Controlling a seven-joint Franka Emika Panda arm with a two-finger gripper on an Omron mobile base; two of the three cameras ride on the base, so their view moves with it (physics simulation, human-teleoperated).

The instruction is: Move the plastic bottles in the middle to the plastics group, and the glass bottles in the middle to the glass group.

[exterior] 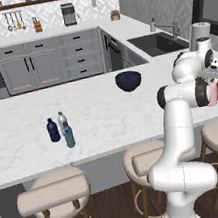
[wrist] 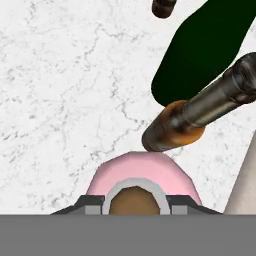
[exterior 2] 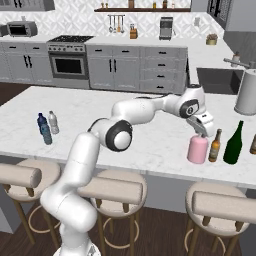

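The pink bottle [exterior 2: 198, 150] stands upright on the counter's right end, and my gripper [exterior 2: 202, 131] is shut on its top from above. In the hand view its pale cap sits between my fingertips [wrist: 91, 205], with the pink bottle's shoulder [wrist: 142, 172] just beyond. The brown bottle [exterior 2: 215, 145] stands right beside it, and the large dark green bottle [exterior 2: 234, 142] beyond that. Far to the left, the teal-blue bottle [exterior: 68, 135] stands by the navy bottle [exterior: 53, 130] and the clear water bottle [exterior: 61, 120].
A dark blue bowl [exterior: 128, 80] sits mid-counter. A grey canister [exterior 2: 247, 91] stands behind the green bottle, and another small brown bottle [exterior 2: 253, 144] is at the right edge. Stools [exterior 2: 221, 202] line the counter's near side. The sink [exterior: 158, 43] lies further back.
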